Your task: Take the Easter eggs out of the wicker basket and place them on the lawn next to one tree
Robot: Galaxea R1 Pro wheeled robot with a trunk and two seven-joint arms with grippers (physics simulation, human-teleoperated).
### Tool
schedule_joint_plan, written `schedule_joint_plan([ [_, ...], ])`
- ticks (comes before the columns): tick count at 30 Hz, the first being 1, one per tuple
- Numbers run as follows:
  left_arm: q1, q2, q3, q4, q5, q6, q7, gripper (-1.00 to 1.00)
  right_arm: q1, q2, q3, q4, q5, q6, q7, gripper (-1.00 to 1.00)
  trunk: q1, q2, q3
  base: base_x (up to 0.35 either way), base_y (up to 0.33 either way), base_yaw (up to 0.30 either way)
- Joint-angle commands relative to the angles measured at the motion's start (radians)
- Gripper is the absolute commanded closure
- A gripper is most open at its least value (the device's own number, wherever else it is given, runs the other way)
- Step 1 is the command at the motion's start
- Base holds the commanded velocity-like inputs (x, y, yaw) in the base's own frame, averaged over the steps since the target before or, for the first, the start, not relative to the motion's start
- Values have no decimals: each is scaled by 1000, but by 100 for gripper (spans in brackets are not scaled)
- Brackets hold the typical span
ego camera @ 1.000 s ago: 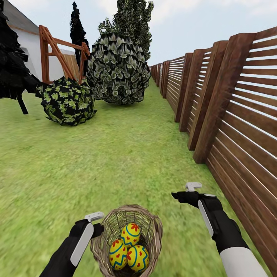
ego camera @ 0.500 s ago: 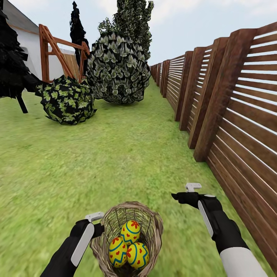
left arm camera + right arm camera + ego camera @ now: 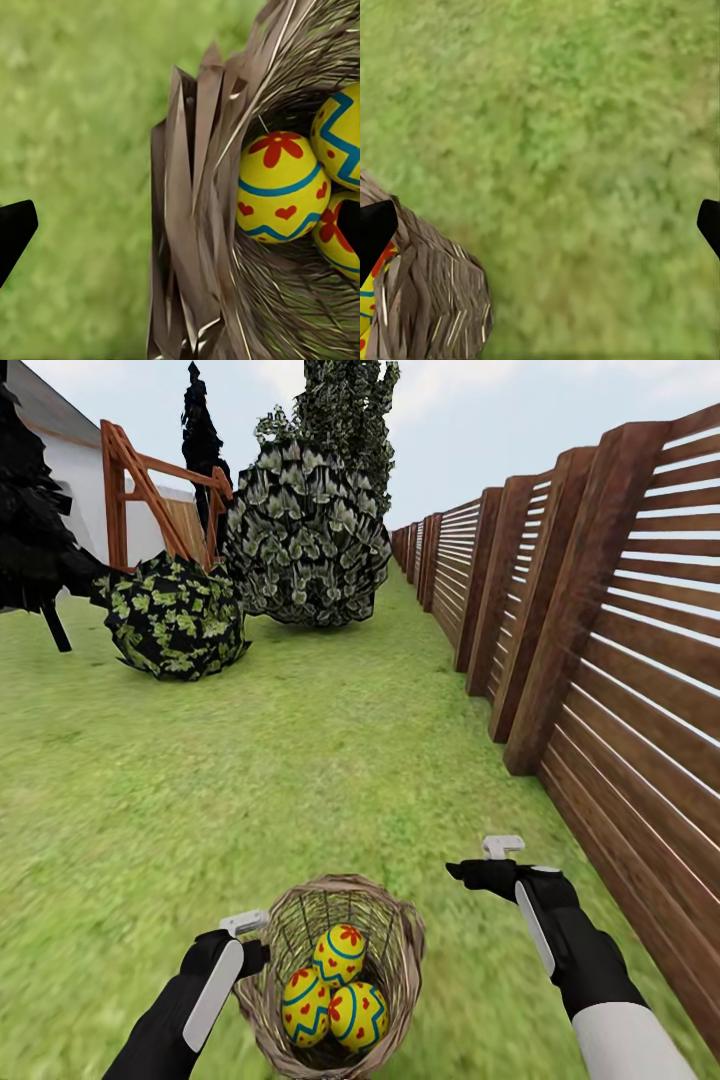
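Gaping wide with nothing between its fingertips, the right gripper (image 3: 540, 225) hangs over bare lawn (image 3: 300, 780), at three o'clock of the wicker basket (image 3: 400, 940) and apart from it. Whether the left gripper (image 3: 245, 923), close against the basket's rim at nine o'clock, is parted or closed cannot be told. Three Easter eggs (image 3: 333, 988) lie clustered and touching inside the basket. Leafy bushes (image 3: 180, 615) stand far off at eleven o'clock, a slatted wooden fence (image 3: 600, 660) at two.
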Motion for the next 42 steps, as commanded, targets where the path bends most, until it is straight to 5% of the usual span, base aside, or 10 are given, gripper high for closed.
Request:
schedule_joint_plan([
  [1,0,0,0,0,0,0,0,-100,0,0,0,0,0,0,0,-100,4,-7,-3,0,0,0],
  [17,0,-3,0,0,1,-1,0,-100,0,0,1,0,0,0,0,-100,65,-119,-53,0,0,0],
  [27,0,-3,-1,4,1,-6,-1,-100,0,0,0,0,-2,-1,0,-100,65,-119,-53,0,0,0],
  [28,0,-3,-1,5,1,-7,-1,100,0,0,0,0,-2,-2,0,-100,65,-119,-53,0,0,0],
  [42,0,-3,0,11,2,-8,-1,100,0,-1,0,1,-3,-3,-1,-100,65,-119,-53,0,0,0],
])
